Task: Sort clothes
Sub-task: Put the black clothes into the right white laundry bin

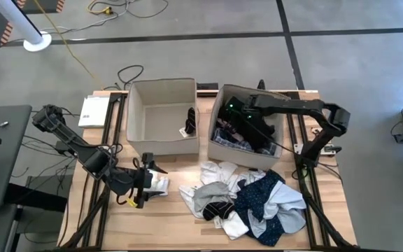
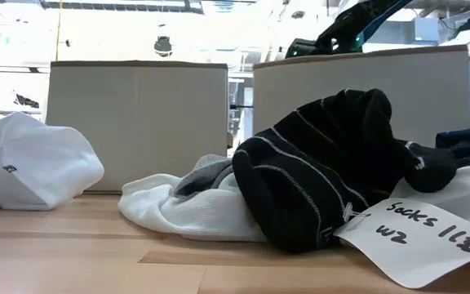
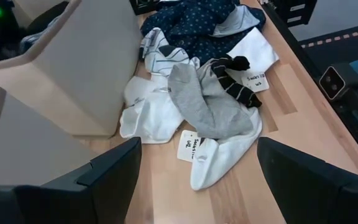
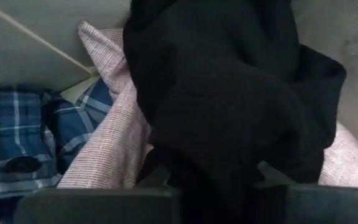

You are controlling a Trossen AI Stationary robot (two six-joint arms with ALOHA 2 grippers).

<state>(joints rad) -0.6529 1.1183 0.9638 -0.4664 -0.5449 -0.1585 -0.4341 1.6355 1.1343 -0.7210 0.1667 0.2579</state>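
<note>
The black garment [image 4: 229, 93] bunches between the right gripper's [image 4: 207, 180] jaws.

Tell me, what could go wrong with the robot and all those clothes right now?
The right gripper is down inside the right box, right against a black garment. If the cloth snags on its fingers, it might get pulled back out. The left gripper, open by a white garment, faces a tangled pile; it might grab several pieces at once. Paper tags on the socks could catch too.
</note>
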